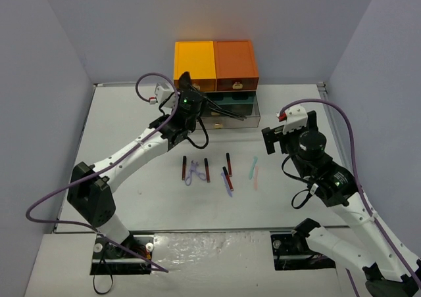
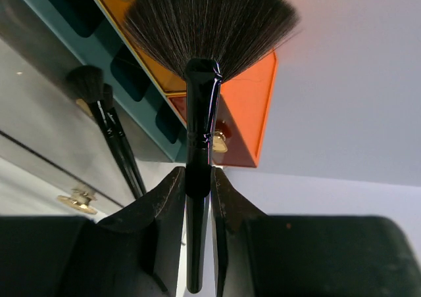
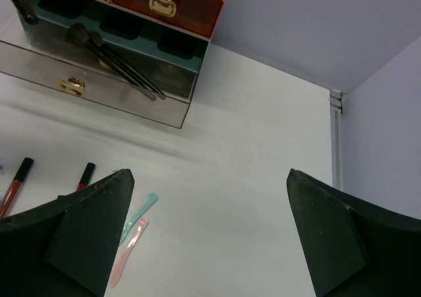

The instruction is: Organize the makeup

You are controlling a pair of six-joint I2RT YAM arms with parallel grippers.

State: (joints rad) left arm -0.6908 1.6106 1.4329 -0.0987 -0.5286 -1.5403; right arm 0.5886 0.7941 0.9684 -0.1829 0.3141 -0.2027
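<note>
My left gripper [image 1: 186, 94] [image 2: 198, 179] is shut on the handle of a black fan brush [image 2: 200, 106], held bristles-up against the front of the orange-and-dark drawer box [image 1: 216, 80]. Two more black brushes [image 2: 108, 123] lie in its open clear drawer [image 3: 99, 90]. On the table lie red-black pencils [image 1: 206, 170], a purple curler [image 1: 193, 173], a purple stick [image 1: 227, 186], a mint stick [image 1: 253, 167] [image 3: 141, 208] and a pink stick [image 1: 256, 177] [image 3: 128, 244]. My right gripper [image 1: 288, 131] [image 3: 208, 175] is open and empty, above the table right of the sticks.
The drawer box [image 3: 164, 8] stands against the back wall, with orange drawers and gold handles on top and a teal tray below. Grey walls close in the table on the left, back and right. A metal rail [image 3: 337, 133] runs along the right edge.
</note>
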